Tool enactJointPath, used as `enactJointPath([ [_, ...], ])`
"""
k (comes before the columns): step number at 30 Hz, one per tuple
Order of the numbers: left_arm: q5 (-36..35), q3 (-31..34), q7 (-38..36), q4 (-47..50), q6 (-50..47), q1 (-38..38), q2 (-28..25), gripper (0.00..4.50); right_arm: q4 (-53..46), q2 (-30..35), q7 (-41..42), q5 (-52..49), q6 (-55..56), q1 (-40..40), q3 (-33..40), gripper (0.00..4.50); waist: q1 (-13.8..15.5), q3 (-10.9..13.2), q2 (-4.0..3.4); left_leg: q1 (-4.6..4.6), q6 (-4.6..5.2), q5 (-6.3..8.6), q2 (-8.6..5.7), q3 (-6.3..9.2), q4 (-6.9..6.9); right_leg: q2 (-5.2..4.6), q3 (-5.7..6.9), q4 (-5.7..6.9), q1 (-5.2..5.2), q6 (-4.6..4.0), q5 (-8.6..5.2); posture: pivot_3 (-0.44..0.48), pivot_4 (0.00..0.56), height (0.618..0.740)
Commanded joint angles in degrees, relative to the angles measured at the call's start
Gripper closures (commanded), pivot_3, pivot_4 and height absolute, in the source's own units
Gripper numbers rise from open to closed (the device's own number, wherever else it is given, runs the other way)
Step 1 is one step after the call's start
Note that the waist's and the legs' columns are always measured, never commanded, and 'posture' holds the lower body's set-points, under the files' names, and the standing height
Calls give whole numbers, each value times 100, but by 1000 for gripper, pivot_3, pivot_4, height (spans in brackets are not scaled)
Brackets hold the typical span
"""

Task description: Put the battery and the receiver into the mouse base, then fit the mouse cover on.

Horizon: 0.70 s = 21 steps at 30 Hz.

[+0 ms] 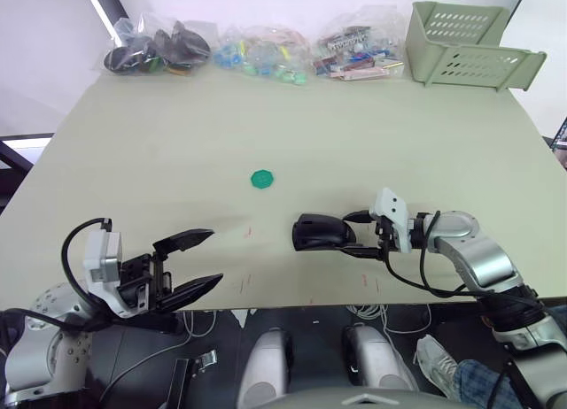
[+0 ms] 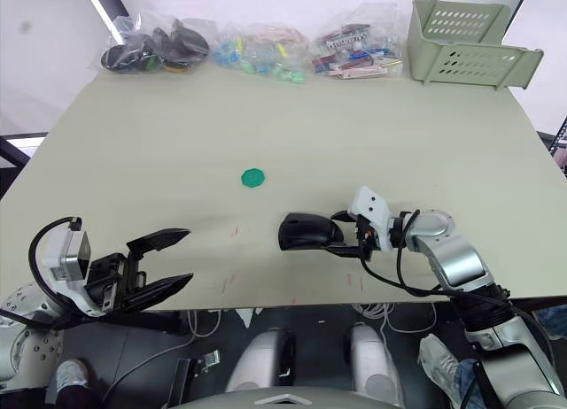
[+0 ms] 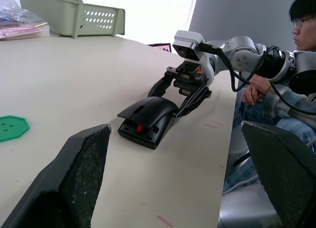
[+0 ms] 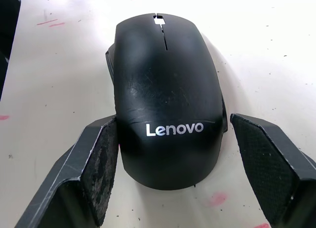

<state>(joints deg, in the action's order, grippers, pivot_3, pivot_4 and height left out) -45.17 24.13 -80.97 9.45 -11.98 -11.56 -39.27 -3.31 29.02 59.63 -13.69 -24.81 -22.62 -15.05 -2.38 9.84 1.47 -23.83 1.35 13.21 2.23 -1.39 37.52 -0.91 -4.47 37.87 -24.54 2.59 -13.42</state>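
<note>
The glossy black mouse cover (image 4: 165, 99) with its white logo lies on top of the mouse base (image 3: 140, 134) near the table's front edge, right of centre. From the left wrist view the cover's front end sits slightly raised over the base, and a small red part shows beneath it. The battery and the receiver are hidden. My right gripper (image 1: 347, 234) is open around the rear of the mouse; one pad (image 4: 98, 159) lies against its side and the other stands apart. At the front left edge my left gripper (image 1: 208, 258) is open and holds nothing.
A flat green disc (image 1: 262, 178) lies mid-table. Along the far edge are three clear bags of parts (image 1: 155, 48) (image 1: 261, 53) (image 1: 359, 46) and a pale green basket (image 1: 469, 46). A seated person's sleeve (image 3: 276, 99) shows beyond the table's right side.
</note>
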Motion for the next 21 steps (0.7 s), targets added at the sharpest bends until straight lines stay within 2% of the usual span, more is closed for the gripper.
enactJointPath([
  [1,-43,24,-9,156,53,-12,2,0,-124,32,57,-138,-28,-101,124,821,0,0,0,0,0,0,0,0,0,0,0,0,0,0,0,0,150,740],
  [3,-41,26,-8,163,54,-19,7,0,-132,42,70,-158,-41,-96,121,821,0,0,0,0,0,0,0,0,0,0,0,0,0,0,0,0,150,740],
  [4,-42,27,-6,168,51,-21,8,0,-132,45,69,-161,-41,-95,119,1356,0,0,0,0,0,0,0,1,0,0,0,0,0,0,0,0,150,740],
  [5,-43,29,-6,171,49,-23,10,0,-135,47,68,-166,-41,-94,117,1507,-1,0,0,0,0,0,0,1,0,0,0,0,0,0,0,0,150,740],
  [6,-44,30,-5,173,48,-24,10,0,-138,49,68,-169,-41,-93,116,1955,-3,0,0,0,0,0,0,0,0,0,0,0,0,0,0,0,150,740],
  [7,-43,31,-7,173,49,-26,11,0,-142,51,71,-172,-43,-91,115,2111,-4,0,0,1,0,0,0,0,0,0,0,0,0,0,0,0,150,740],
  [17,-34,59,-77,109,102,-69,24,0,-299,141,60,-147,-3,-111,162,2111,-1,0,0,1,0,0,0,0,0,0,0,1,0,0,0,0,150,740],
  [21,-32,93,-101,73,115,-86,3,0,-766,266,48,-269,-357,-409,213,2111,-7,0,0,0,0,0,0,-1,0,0,-1,1,-1,0,0,0,150,740],
])
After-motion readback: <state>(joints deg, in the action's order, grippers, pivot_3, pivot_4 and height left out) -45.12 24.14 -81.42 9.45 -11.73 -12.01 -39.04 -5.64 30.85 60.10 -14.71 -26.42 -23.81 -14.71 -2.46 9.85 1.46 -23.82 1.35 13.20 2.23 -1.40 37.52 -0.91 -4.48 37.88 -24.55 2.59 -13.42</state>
